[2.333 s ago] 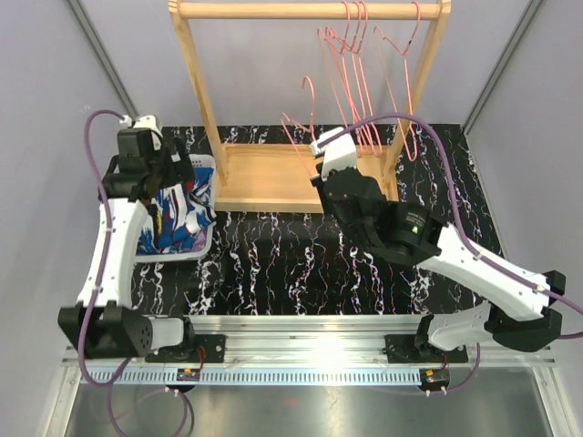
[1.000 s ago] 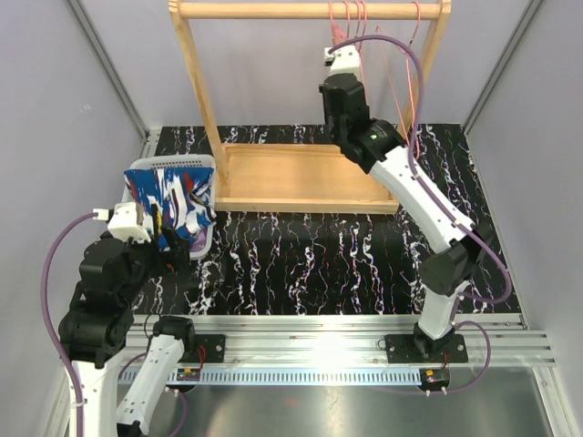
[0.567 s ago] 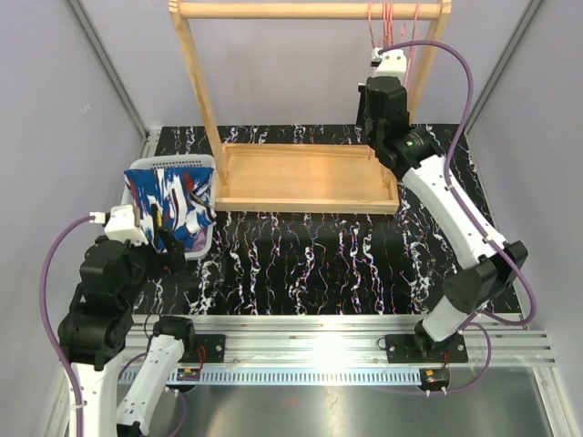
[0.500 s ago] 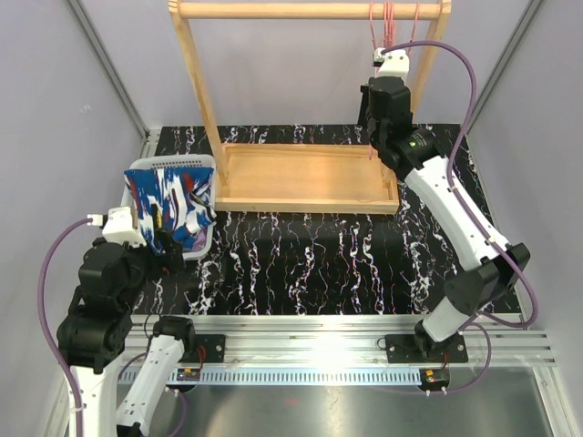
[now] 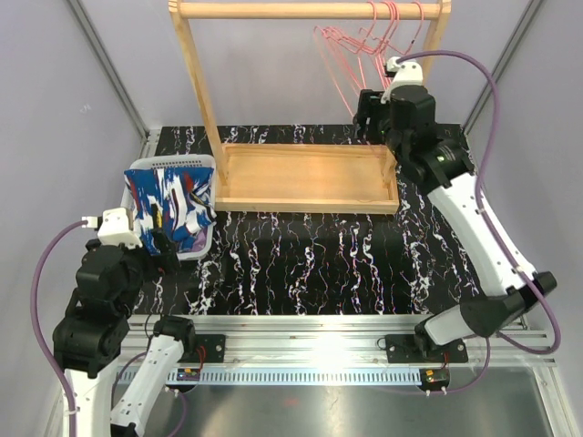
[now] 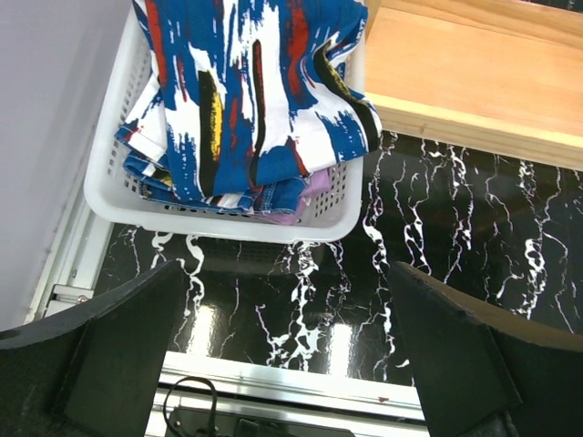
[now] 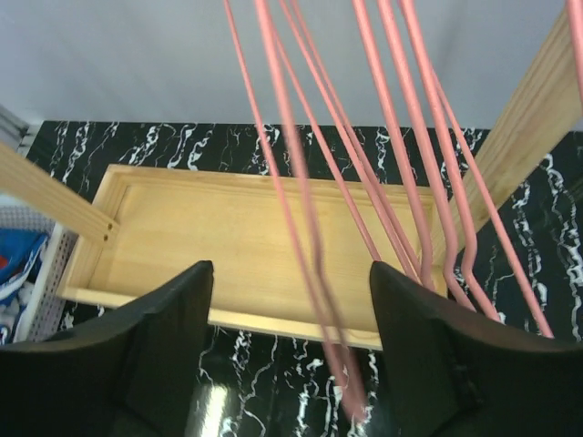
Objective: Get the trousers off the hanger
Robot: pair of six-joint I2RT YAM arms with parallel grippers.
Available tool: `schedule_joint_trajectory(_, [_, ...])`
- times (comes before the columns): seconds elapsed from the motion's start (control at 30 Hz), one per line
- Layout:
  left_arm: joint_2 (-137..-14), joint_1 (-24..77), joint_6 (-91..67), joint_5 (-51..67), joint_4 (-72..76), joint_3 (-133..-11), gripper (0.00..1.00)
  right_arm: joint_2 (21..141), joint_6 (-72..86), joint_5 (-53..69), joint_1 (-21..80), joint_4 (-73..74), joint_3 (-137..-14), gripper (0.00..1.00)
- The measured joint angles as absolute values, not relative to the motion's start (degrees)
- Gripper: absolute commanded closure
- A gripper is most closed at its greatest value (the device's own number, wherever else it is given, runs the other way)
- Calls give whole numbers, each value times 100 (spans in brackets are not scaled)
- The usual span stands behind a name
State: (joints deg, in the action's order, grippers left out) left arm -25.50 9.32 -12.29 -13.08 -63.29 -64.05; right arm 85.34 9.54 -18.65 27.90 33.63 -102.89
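Observation:
The dark blue splashed trousers (image 5: 171,205) lie heaped in a white basket (image 5: 202,244) at the left. In the left wrist view a bit of the lilac trousers (image 6: 308,193) peeks out under the blue trousers (image 6: 246,91). Bare pink wire hangers (image 5: 364,45) hang at the right end of the wooden rail. My right gripper (image 5: 364,105) is open just below them. One blurred hanger (image 7: 314,291) swings loose between its fingers, the others (image 7: 410,182) hang to the right. My left gripper (image 6: 287,355) is open and holds nothing, above the table in front of the basket (image 6: 228,223).
The wooden rack has a top rail (image 5: 273,10), two posts and a shallow base tray (image 5: 305,177) on the black marbled table. The right post (image 7: 537,118) stands close beside my right gripper. An aluminium rail (image 5: 310,328) runs along the near edge. Grey walls enclose both sides.
My right gripper has opened and let go of the hanger, which now swings on the rail; that arm moved right and farther out. The left arm pulled slightly nearer.

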Motion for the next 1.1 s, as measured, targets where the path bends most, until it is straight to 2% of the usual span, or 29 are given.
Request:
schedule_joint_trajectory(0.07, [-2550, 1004, -1229, -1466, -6322, -6405, 1, 8276, 915, -1708, 2788, 3492, -10289, 9])
schedule_joint_trajectory(0.2, [-2550, 1096, -1234, -1726, -6311, -6405, 1, 7725, 836, -1391, 2781, 3782, -10309, 1])
schedule_joint_trajectory(0.47, [-2477, 1129, -1208, -2220, -6235, -6490, 1, 6744, 735, -1208, 2779, 4412, -10097, 1])
schedule_joint_trajectory(0.83, [-1837, 1332, -954, -2714, -6001, -6405, 1, 5013, 1048, -2003, 2775, 6073, -9485, 0])
schedule_joint_trajectory(1.1, [-1402, 1549, -856, -2902, -5981, -6222, 1, 4180, 1133, -2545, 2773, 6628, -8803, 1])
